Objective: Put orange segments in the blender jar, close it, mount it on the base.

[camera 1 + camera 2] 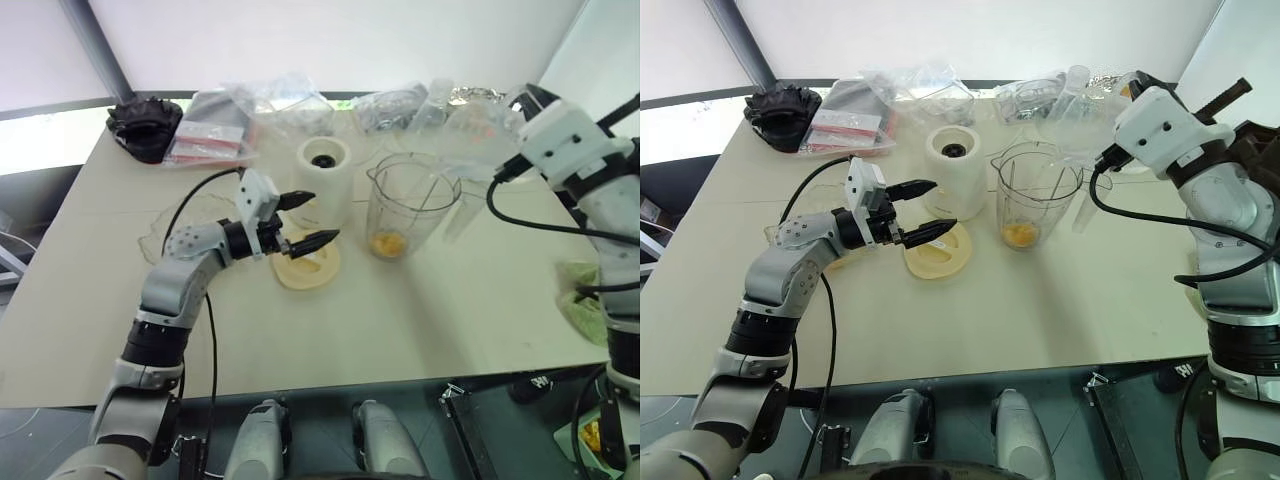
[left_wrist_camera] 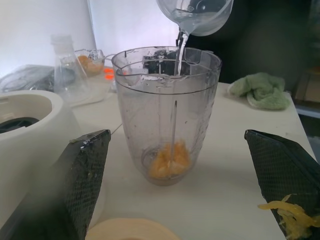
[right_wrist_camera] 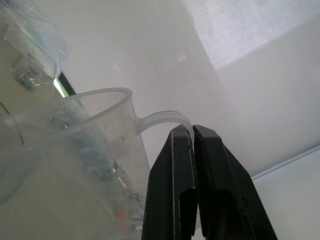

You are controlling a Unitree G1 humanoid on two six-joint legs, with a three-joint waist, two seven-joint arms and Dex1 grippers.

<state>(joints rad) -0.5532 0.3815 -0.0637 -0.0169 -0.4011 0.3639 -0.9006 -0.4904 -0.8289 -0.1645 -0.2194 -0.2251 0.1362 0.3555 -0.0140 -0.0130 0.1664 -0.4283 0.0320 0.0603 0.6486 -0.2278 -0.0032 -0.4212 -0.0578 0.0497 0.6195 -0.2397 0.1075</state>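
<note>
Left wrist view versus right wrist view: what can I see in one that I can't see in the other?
Left wrist view, missing from the right: the blender jar with orange segments at its bottom, a thin stream of clear liquid falling into it, the cream base beside it, and a green cloth behind. Right wrist view, missing from the left: the right jaws shut on the thin handle of the clear cup. Both: that tilted clear cup.

A clear cup (image 2: 196,14) is tipping and pouring water. A green cloth (image 2: 260,90) is lying beyond the fingers, and a flask (image 2: 67,67) is standing further back.
</note>
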